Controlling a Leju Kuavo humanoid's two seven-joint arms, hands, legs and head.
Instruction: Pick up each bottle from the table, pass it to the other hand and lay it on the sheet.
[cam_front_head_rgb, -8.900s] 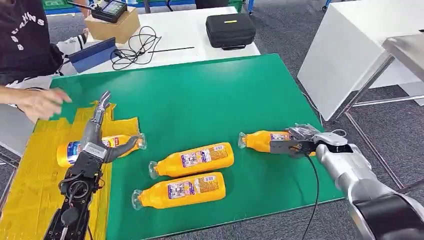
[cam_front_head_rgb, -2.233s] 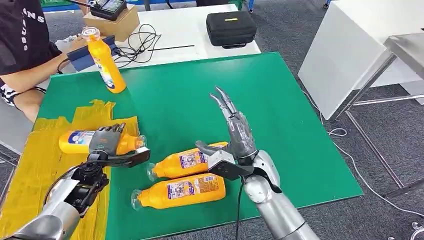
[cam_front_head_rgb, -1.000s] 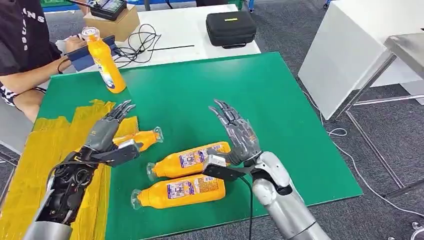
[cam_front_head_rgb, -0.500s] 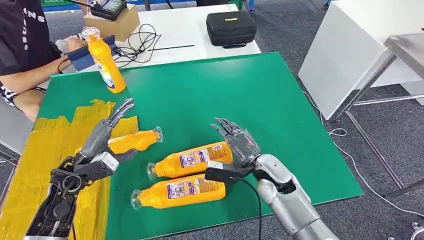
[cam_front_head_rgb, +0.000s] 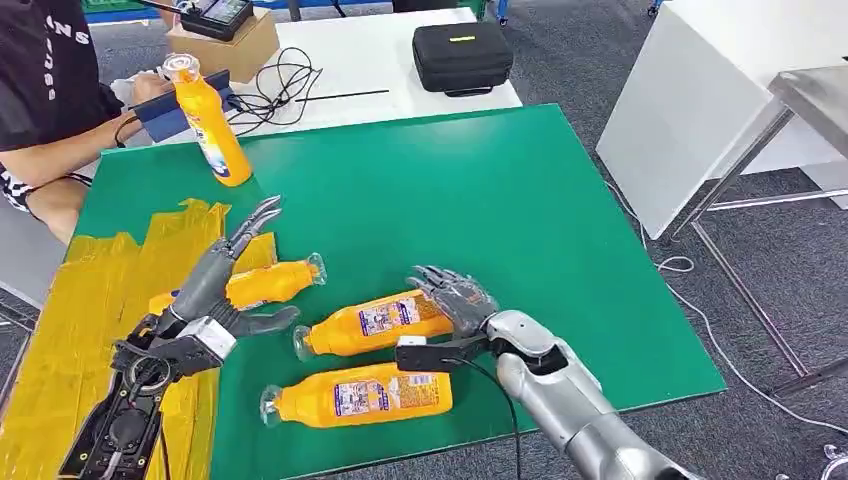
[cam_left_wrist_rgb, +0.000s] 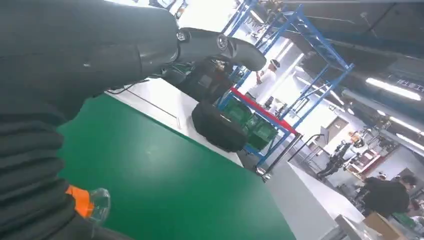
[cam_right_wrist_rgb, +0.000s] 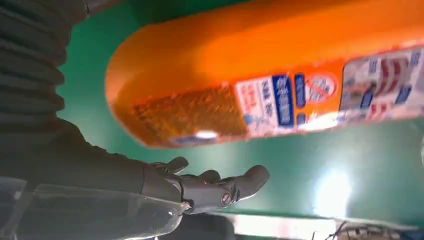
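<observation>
4 orange bottles (cam_front_head_rgb: 372, 322), both hands open

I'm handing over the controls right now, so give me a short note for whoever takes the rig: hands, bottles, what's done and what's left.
Left hand: open, fingers spread above the bottle on the sheet, not gripping it.
Right hand: open, fingers curved over the base end of the upper lying bottle; no grip yet.
Bottles: one lies on the yellow sheet, its cap end reaching over the sheet's edge. Two lie on the green table, the upper one and the lower lying bottle. An upright bottle stands at the far edge near a person.
Done: one bottle laid on the sheet.
Left: likely grip the upper bottle, pass it, lay it down; then the others.
</observation>
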